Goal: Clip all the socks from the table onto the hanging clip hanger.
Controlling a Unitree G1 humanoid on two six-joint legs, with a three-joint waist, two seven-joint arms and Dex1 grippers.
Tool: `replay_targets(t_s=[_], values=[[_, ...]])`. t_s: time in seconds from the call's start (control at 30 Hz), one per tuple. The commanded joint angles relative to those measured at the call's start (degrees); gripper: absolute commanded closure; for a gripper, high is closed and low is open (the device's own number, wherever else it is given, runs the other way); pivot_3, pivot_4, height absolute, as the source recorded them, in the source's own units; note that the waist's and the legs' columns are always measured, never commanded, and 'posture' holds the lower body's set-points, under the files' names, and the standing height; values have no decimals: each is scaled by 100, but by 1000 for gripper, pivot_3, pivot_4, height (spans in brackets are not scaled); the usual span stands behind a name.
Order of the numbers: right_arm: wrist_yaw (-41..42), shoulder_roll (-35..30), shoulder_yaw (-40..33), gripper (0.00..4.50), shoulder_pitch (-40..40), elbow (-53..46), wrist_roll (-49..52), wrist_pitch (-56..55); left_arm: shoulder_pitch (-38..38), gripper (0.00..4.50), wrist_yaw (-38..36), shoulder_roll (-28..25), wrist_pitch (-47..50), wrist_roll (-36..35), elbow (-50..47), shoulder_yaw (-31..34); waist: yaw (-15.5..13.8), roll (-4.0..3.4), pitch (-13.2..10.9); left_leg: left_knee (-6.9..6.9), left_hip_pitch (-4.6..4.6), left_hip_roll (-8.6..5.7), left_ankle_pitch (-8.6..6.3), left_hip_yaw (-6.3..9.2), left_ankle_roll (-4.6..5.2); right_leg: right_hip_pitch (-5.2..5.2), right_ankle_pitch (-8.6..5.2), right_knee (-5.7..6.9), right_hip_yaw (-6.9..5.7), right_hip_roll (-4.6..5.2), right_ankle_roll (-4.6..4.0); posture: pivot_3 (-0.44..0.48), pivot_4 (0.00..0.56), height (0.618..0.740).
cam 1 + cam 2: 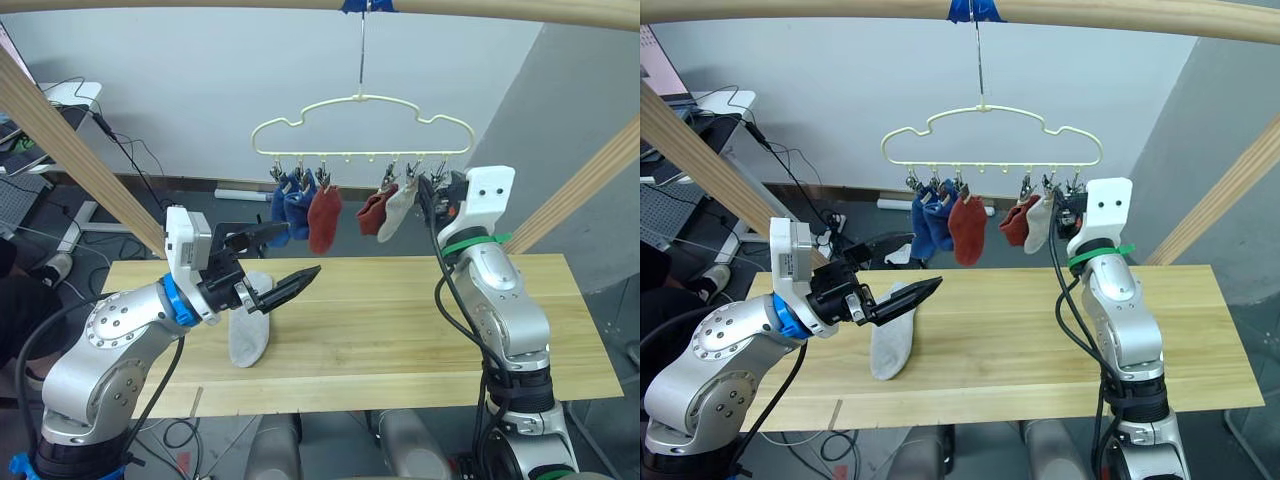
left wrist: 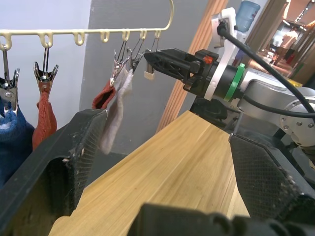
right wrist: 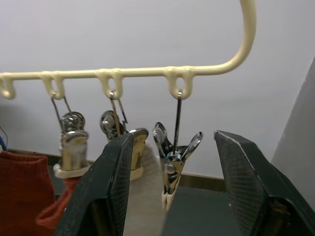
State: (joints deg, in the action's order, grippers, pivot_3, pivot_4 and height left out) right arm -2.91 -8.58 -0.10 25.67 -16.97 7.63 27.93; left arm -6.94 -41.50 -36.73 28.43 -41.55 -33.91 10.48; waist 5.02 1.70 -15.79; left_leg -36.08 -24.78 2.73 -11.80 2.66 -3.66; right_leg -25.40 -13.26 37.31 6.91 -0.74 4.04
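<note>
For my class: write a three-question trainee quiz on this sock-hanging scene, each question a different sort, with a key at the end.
1. True or false: five socks hang from the clip hanger.
2. Which sock still lies on the table? A) blue B) rust red C) light grey
3. Fill in: the right tool is open around an empty metal ____ at the hanger's right end.

Key
1. True: two blue, two rust red, one light grey.
2. C: the light grey sock lies below the open left tool, which holds nothing.
3. clip
</note>
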Motion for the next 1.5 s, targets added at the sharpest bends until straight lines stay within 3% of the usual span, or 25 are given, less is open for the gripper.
replay_targets(t_s=[0.03,1.07,1.17,1.33,1.43,1.5], values=[[-43,-5,-102,1785,115,-103,-162,-77,39,0,10,-12,-78,-25,-268,10,-1,0,0,0,0,0,0,0,0,0,0,0,0,0,0,-43,264,740],[-112,521,-311,1785,600,438,-200,-223,14,0,18,32,-252,132,-234,-154,-7,0,0,-4,2,-1,1,5,0,-1,15,18,-4,0,-27,-36,250,740],[-94,563,-323,2375,634,447,-169,-247,20,0,12,34,-276,147,-242,-167,-7,0,0,-5,3,-1,1,5,0,-1,15,22,-4,0,-27,-37,249,740],[-60,608,-345,3876,660,441,-154,-246,36,0,7,45,-316,188,-246,-205,-7,0,0,-8,4,-1,1,5,-1,-2,15,30,-4,-1,-27,-38,247,740],[-7,596,-369,4426,651,414,-124,-216,58,0,28,73,-332,221,-258,-245,-7,0,0,-11,5,-1,1,5,-1,-2,15,33,-3,-1,-27,-39,248,740],[34,584,-386,4480,649,401,-102,-187,84,0,33,87,-342,242,-259,-260,-7,-1,0,-12,5,-1,1,5,-1,-2,15,35,-4,-1,-27,-39,248,740]])
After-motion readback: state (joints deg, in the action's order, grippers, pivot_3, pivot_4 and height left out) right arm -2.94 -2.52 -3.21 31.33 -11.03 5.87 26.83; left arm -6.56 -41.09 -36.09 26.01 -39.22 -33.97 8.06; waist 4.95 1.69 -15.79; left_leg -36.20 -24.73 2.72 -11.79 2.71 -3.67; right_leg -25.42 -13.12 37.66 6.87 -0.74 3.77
